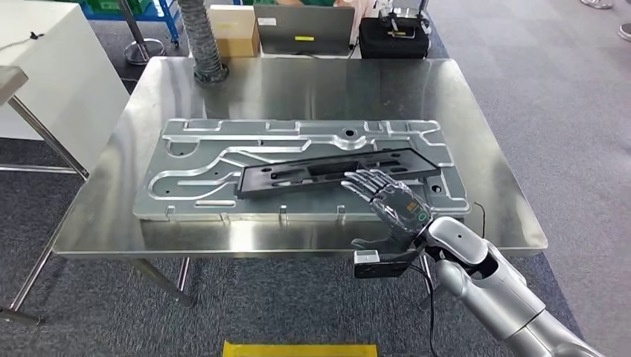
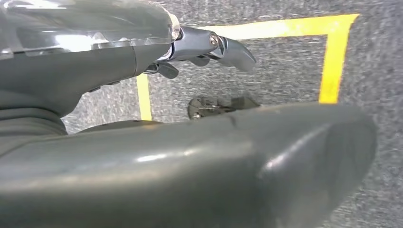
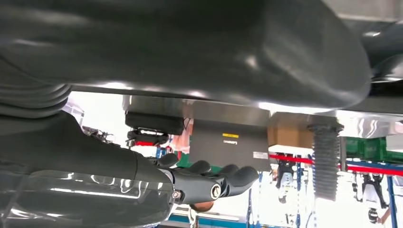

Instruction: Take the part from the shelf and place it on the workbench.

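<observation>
Since the black part already lies on the grey fixture plate mid-bench, with the right robot hand spread flat and fingers apart over its near-right end, holding nothing, main risk judged to be a snag on withdrawal. Could drag or twist the part if a fingertip catches its edge or one of its slots. Could also leave it skewed across the plate's raised ribs rather than seated; cannot tell from here whether it sits flush. Cannot tell either whether fingertips touch the part or hover just above.

Left robot hand hanging over grey floor with yellow tape, fingers apart, empty.

Around: ribbed hose at the bench's far-left corner, cardboard box, grey case and black box beyond the far edge, white table off the left edge. None near the withdrawal path.
</observation>
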`<state>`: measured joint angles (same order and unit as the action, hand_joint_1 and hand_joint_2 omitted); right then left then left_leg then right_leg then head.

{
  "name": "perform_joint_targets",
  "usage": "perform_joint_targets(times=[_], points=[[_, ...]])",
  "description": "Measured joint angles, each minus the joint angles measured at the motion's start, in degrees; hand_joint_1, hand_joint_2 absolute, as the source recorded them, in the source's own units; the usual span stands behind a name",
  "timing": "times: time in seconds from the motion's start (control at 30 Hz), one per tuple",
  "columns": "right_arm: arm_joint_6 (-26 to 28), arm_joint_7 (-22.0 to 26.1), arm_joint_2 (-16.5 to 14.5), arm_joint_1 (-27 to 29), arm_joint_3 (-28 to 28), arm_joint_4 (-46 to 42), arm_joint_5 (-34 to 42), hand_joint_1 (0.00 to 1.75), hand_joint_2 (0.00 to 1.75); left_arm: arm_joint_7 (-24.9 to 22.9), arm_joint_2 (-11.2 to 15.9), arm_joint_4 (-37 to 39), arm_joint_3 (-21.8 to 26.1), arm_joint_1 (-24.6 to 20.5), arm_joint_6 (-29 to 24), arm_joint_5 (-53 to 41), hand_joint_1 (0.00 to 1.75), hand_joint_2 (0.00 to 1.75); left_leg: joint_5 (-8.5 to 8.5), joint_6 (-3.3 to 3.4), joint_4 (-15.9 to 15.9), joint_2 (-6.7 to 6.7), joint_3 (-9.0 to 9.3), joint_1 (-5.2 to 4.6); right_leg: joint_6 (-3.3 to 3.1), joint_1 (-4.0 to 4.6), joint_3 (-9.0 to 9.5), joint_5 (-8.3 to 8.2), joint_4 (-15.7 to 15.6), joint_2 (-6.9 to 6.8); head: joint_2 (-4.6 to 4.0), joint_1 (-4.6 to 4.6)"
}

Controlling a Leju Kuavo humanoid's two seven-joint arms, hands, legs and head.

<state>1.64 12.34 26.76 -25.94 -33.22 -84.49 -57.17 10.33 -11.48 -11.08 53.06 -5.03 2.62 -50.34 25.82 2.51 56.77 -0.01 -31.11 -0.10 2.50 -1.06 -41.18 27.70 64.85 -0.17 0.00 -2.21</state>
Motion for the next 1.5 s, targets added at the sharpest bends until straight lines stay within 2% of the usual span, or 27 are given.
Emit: perform_joint_targets(times=[0.03,0.07,0.13,0.2,0.27,0.33,0.4,0.47,0.53,0.57,0.6,0.63,0.7,0.77,0.8,0.83,0.9,0.97,1.03,1.07,1.1,1.17,1.23,1.3,1.4,1.43,1.5], points=[[-0.02,-0.01,0.01,0.01,0.0,0.01,0.14,0.0,0.0,0.01,0.01,0.0,0.01,0.02,0.05,-0.07,0.0,0.0,-0.66,0.07,0.06,0.03,-0.91,-0.03,0.18,-0.05,-0.83,2.65,3.9,0.0,0.0,0.0],[-0.01,-0.01,0.03,0.06,0.0,0.01,0.3,0.0,0.0,0.01,0.0,0.0,0.01,0.06,0.1,-0.11,0.0,0.0,-1.32,0.05,0.15,0.03,-1.84,-0.06,0.32,-0.09,-1.2,4.08,7.22,0.0,0.0,0.0],[0.04,-0.02,0.09,0.13,0.01,0.02,0.59,0.0,0.0,0.02,0.0,0.0,0.01,0.11,0.15,-0.19,0.0,0.0,-2.54,-0.13,0.4,0.04,-3.71,-0.09,0.39,-0.15,0.53,3.12,8.95,0.0,0.0,0.0],[0.1,-0.02,0.13,0.06,0.04,-0.06,0.68,0.0,0.0,0.03,-0.01,0.0,0.01,0.08,0.16,-0.22,0.0,0.0,-3.54,-0.45,0.78,0.03,-5.24,-0.08,0.14,-0.17,5.99,0.89,3.09,0.01,0.0,0.0],[0.17,-0.03,0.13,-0.11,0.21,-0.3,0.7,0.0,0.0,0.08,-0.04,0.0,0.01,0.03,0.18,-0.26,0.0,0.0,-4.42,-0.99,1.1,0.01,-6.22,-0.19,-0.42,0.11,11.41,1.34,-4.66,0.07,0.0,0.0],[0.26,-0.06,0.18,-0.26,0.37,-0.5,0.72,0.0,0.0,0.14,-0.06,0.0,0.01,0.03,0.19,-0.32,0.0,0.0,-5.47,-1.69,0.96,0.0,-6.62,-0.16,-1.14,0.56,12.95,1.97,-7.9,0.17,0.0,-0.01],[0.3,-0.08,0.23,-0.28,0.39,-0.54,0.72,0.0,0.0,0.13,-0.06,0.01,0.01,0.17,0.2,-0.47,0.0,0.0,-5.92,-2.42,0.8,-0.07,-7.01,-0.07,-1.98,0.41,12.22,0.81,-8.29,0.04,0.0,-0.02],[0.28,-0.03,0.24,-0.26,0.4,-0.57,0.87,0.0,0.0,0.01,-0.06,0.01,0.01,0.32,0.16,-0.61,0.0,0.0,-2.29,-2.98,3.52,-0.15,-8.14,0.06,-2.78,0.16,11.02,-0.72,-8.72,-0.2,0.0,-0.02],[0.23,0.09,0.27,-0.33,0.41,-0.56,1.42,0.0,0.0,-0.17,-0.05,0.01,0.01,0.33,0.1,-0.67,0.0,0.0,3.98,-3.4,10.42,-0.14,-9.75,0.33,-3.16,0.27,9.32,-2.18,-8.68,-0.3,0.0,-0.02],[0.18,0.19,0.29,-0.4,0.4,-0.51,1.8,0.0,0.0,-0.25,-0.04,0.01,0.01,0.32,0.07,-0.68,0.0,0.0,5.87,-3.59,14.02,-0.14,-10.24,0.41,-3.16,0.32,8.38,-2.89,-8.59,-0.32,0.0,-0.02],[0.14,0.27,0.34,-0.51,0.39,-0.44,2.2,0.0,0.0,-0.32,-0.04,0.0,0.01,0.3,0.04,-0.69,0.0,0.0,6.3,-3.72,16.48,-0.13,-10.15,0.43,-3.12,0.35,7.43,-3.57,-8.46,-0.33,0.0,-0.02],[0.1,0.33,0.4,-0.65,0.38,-0.36,2.53,0.0,0.0,-0.37,-0.04,0.0,0.01,0.28,0.01,-0.7,0.0,0.0,5.43,-3.77,17.18,-0.13,-9.2,0.44,-3.03,0.36,6.45,-4.21,-8.29,-0.34,0.0,-0.02],[0.07,0.38,0.58,-0.95,0.37,-0.23,2.85,0.0,0.0,-0.41,-0.03,0.0,0.01,0.21,-0.03,-0.71,0.0,0.0,2.61,-3.53,12.77,-0.15,-4.49,0.43,-2.74,0.37,4.63,-5.41,-7.9,-0.32,0.0,-0.02],[0.07,0.4,0.79,-1.26,0.38,-0.21,2.95,0.0,0.0,-0.41,-0.01,0.0,0.01,0.02,-0.04,-0.72,0.0,0.0,2.79,-2.89,4.45,-0.21,1.67,0.23,-2.25,0.45,3.41,-6.53,-7.65,-0.33,0.0,-0.02],[0.08,0.44,0.87,-1.41,0.38,-0.21,3.01,0.0,0.0,-0.4,-0.01,0.0,0.01,-0.05,-0.04,-0.72,0.0,0.0,3.37,-2.53,1.57,-0.25,3.43,0.1,-1.95,0.44,3.19,-7.1,-7.71,-0.36,0.0,-0.02],[0.1,0.48,0.95,-1.54,0.37,-0.21,3.1,0.0,0.0,-0.39,0.0,0.0,0.01,-0.08,-0.04,-0.73,0.0,0.0,3.8,-2.19,-0.08,-0.29,4.17,-0.1,-1.62,0.41,3.07,-7.72,-7.89,-0.4,0.0,-0.02],[0.15,0.53,1.15,-1.65,0.33,-0.2,3.39,0.0,0.0,-0.37,-0.02,0.01,0.02,-0.06,-0.04,-0.73,0.0,0.0,2.71,-1.38,-0.75,-0.21,3.48,-0.1,-0.93,0.3,2.86,-8.55,-8.39,-0.35,0.0,-0.02],[0.24,0.51,1.47,-1.61,0.31,-0.19,3.66,0.0,0.0,-0.34,-0.04,0.01,0.04,-0.09,-0.08,-0.73,0.0,0.0,1.22,-0.4,-1.19,0.01,2.43,0.1,-0.44,0.24,1.73,-5.6,-6.27,-0.19,0.0,-0.02],[0.38,0.42,1.68,-1.48,0.26,-0.17,3.75,0.0,0.0,-0.29,-0.04,0.01,0.05,-0.09,-0.11,-0.76,0.0,0.0,-0.12,0.11,-1.19,0.16,0.97,0.12,-0.14,0.14,-0.24,0.44,0.52,-0.1,0.0,-0.02],[0.44,0.3,1.7,-1.3,0.22,-0.16,3.74,0.0,0.0,-0.26,-0.04,0.01,0.05,-0.06,-0.11,-0.79,0.0,0.0,-0.73,0.13,-1.12,0.2,0.14,0.09,0.02,0.11,-1.06,2.61,4.49,-0.09,0.0,-0.02],[0.49,0.19,1.7,-1.06,0.18,-0.16,3.72,0.0,0.0,-0.22,-0.04,0.01,0.05,-0.04,-0.11,-0.82,0.0,0.0,-1.32,0.09,-1.0,0.22,-0.73,0.07,0.15,0.1,-1.32,3.44,7.38,-0.09,0.0,-0.02],[0.61,-0.04,1.7,-0.69,0.13,-0.16,3.62,0.0,0.0,-0.12,-0.04,0.0,0.05,-0.01,-0.1,-0.88,0.0,0.0,-2.31,-0.12,-0.58,0.23,-2.52,0.11,0.24,0.02,0.91,1.72,7.5,-0.09,0.0,-0.02],[0.87,-0.15,1.7,-0.59,0.14,-0.21,3.39,0.0,0.0,0.01,-0.05,0.0,0.05,-0.01,-0.05,-0.99,0.0,0.0,-2.96,-0.51,0.11,0.23,-4.01,0.09,0.09,-0.08,6.53,-0.33,0.49,-0.08,0.0,-0.02],[1.33,-0.25,1.71,-0.44,0.24,-0.31,3.05,0.0,0.0,0.22,-0.06,0.0,0.05,-0.05,0.04,-1.18,0.0,0.0,-3.55,-1.11,0.71,0.25,-4.93,-0.04,-0.34,0.13,10.99,0.2,-6.32,0.02,0.0,-0.03],[1.68,-0.45,1.72,0.0,0.41,-0.38,2.73,0.0,0.0,0.46,-0.06,0.0,0.05,0.01,0.13,-1.33,0.0,0.0,-4.49,-2.21,0.81,0.25,-5.52,-0.01,-1.34,0.35,11.46,0.36,-8.39,0.01,-0.01,-0.02],[1.68,-0.5,1.72,0.08,0.44,-0.38,2.72,0.0,0.0,0.46,-0.05,0.0,0.05,0.07,0.13,-1.36,0.0,0.0,-3.86,-2.51,1.27,0.22,-5.86,0.04,-1.8,0.25,11.09,-0.09,-8.47,-0.08,-0.01,-0.02],[1.69,-0.58,1.72,0.16,0.52,-0.39,2.74,0.0,0.0,0.46,-0.04,0.0,0.05,0.15,0.13,-1.4,0.0,0.0,0.4,-3.02,5.29,0.15,-7.31,0.19,-2.64,0.05,9.99,-1.22,-8.62,-0.3,0.0,-0.02]])
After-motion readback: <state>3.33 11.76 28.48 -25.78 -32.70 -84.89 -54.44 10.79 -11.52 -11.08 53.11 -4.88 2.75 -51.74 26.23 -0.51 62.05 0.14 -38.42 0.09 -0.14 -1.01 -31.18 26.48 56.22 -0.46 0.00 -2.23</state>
